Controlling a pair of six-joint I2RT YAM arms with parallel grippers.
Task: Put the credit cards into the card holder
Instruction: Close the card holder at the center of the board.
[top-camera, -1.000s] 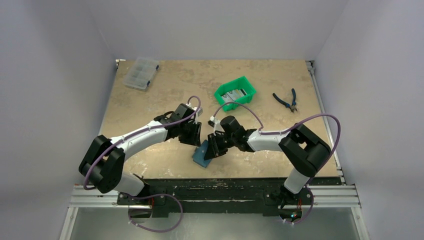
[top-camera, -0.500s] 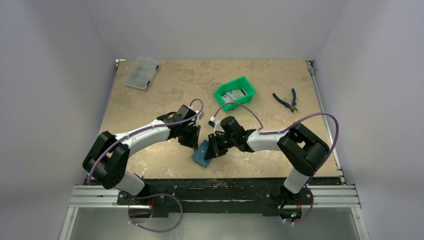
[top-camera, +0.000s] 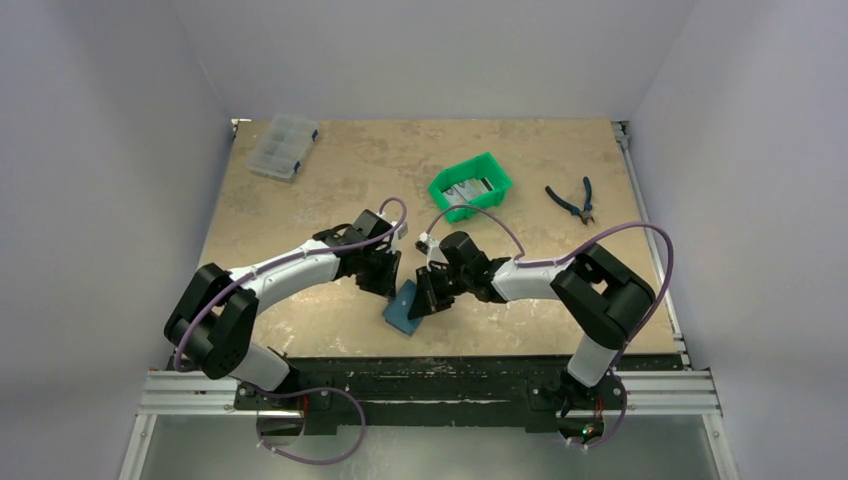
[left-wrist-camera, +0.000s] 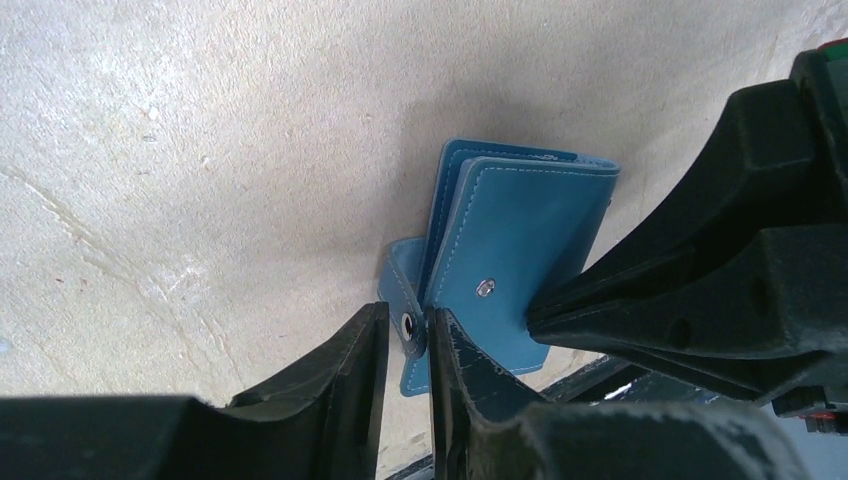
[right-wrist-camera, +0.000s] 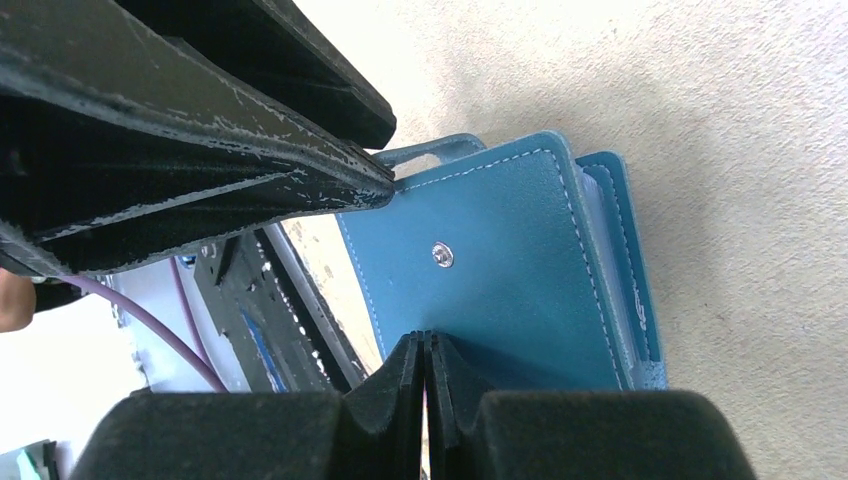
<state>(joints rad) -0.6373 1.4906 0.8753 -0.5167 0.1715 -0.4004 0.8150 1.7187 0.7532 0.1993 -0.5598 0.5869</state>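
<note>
Teal card holder (top-camera: 403, 308) lies close to the near edge of the table (top-camera: 300, 190), wedged between the left gripper (top-camera: 392, 283) and the right gripper (top-camera: 421, 300), while the credit cards (top-camera: 468, 189) wait well apart in the green bin (top-camera: 495, 170) toward the far side. From the left wrist, the left gripper (left-wrist-camera: 405, 326) is part open around the holder's snap tab (left-wrist-camera: 408, 322), which sits free of the silver stud (left-wrist-camera: 487, 288), and the leaves fan slightly apart. The thin strap is a slight purchase, and a sideways tug could pull it out from between the fingers and let the flap fall shut. From the right wrist, the right gripper (right-wrist-camera: 422, 338) shows its fingers pressed tight together with their tips at the cover's edge. Whether any leather is caught between them cannot be told. If they merely push, the holder may slide or tip instead of spreading open. With the table's lip so near, an uneven pull from either arm could drag the holder over it, and the two sets of fingers, working almost tip to tip, risk knocking each other.
</note>
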